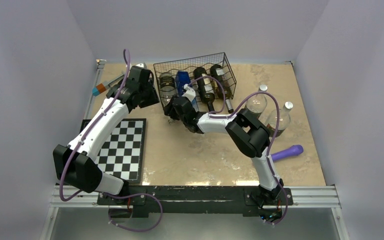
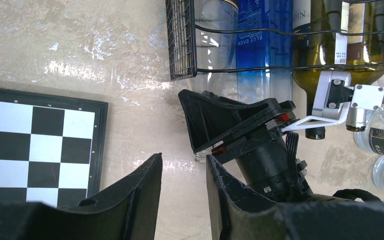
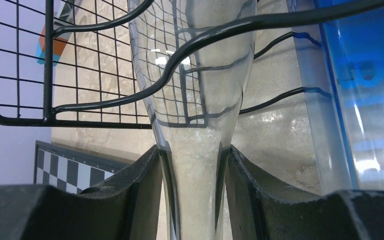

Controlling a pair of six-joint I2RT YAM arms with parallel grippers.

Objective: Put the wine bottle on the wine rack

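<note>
Holding the bottle point(image 3: 195, 90) by its neck in the right gripper point(image 3: 194, 167), pinching the glass from both sides. Lying with the body already inside the leftmost trough of the rack point(image 2: 181, 40), just beside the blue bottle point(image 3: 360, 100), with the neck out past the open front. Hanging released and empty as to the left gripper point(image 2: 182, 165), near the rack's left wall and close to the right gripper. Hard to tell whether fully seated, so risky to let go early: could roll or slide forward out of the trough. Could also snag on a wavy wire if pushed further, or shove the whole rack backward. Smooth, tapering glass, so likely to slip in the grip under a hard push. Worth watching the two grippers as well, near enough to knock together on pulling back.
</note>
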